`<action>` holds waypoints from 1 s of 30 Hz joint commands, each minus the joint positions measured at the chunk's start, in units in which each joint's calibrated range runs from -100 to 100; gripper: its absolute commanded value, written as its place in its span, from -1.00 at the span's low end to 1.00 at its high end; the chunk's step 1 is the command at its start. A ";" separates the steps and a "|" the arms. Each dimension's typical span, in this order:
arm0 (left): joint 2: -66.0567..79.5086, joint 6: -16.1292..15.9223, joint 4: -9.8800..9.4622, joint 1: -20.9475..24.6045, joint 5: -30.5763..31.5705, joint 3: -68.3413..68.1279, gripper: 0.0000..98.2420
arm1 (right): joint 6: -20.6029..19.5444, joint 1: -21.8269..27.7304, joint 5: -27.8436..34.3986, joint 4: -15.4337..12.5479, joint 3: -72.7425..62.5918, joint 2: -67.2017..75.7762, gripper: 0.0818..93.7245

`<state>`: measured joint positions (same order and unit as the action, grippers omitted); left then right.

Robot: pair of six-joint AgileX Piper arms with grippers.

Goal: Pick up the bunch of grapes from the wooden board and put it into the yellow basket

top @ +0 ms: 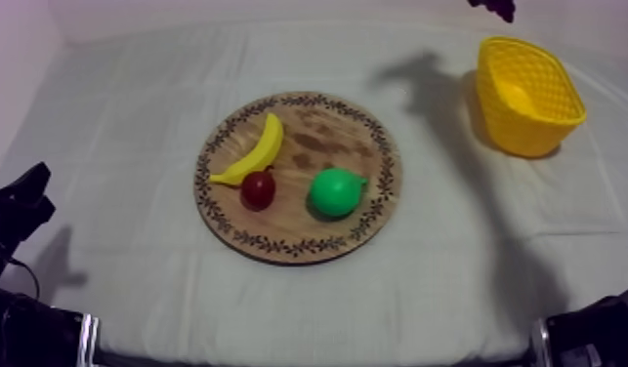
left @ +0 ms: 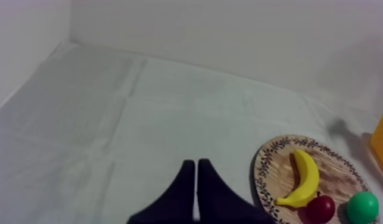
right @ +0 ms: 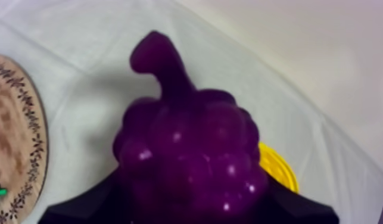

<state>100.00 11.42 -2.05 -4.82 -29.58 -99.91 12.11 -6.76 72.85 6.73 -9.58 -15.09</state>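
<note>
Right jaws gripping glossy knobbly bunch of grapes (right: 193,155), near latticed yellow basket (top: 521,129), left jaws closed

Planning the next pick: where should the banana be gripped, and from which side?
Probably across the banana's middle, from above, jaws spanning its narrow width: it lies flat on the board, and the red fruit crowds one end.

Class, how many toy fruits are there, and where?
4. The banana, small red fruit and pear lie on the wooden board; the bunch of grapes is in the right gripper, near the yellow basket.
</note>
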 commanded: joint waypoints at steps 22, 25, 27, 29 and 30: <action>0.00 -0.02 -0.02 0.00 0.00 0.02 -1.00 | -9.19 10.35 -10.44 4.65 12.92 -1.08 -0.29; 0.00 -0.02 -0.02 0.00 0.00 0.02 -1.00 | -8.96 11.05 -10.63 4.49 13.10 -2.93 -0.28; 0.00 -0.02 -0.02 0.00 0.00 0.02 -1.00 | -8.72 11.36 -10.83 4.33 13.23 -4.29 -0.28; 0.00 -0.02 -0.02 0.00 0.00 0.02 -1.00 | -8.39 11.51 -11.00 4.14 13.42 -5.62 -0.28; 0.00 -0.02 -0.02 0.00 0.00 0.02 -1.00 | -8.09 11.56 -11.05 3.93 13.48 -6.26 -0.27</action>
<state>100.00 11.42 -2.05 -4.82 -29.58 -99.91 3.52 4.76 61.68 11.11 3.80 -20.41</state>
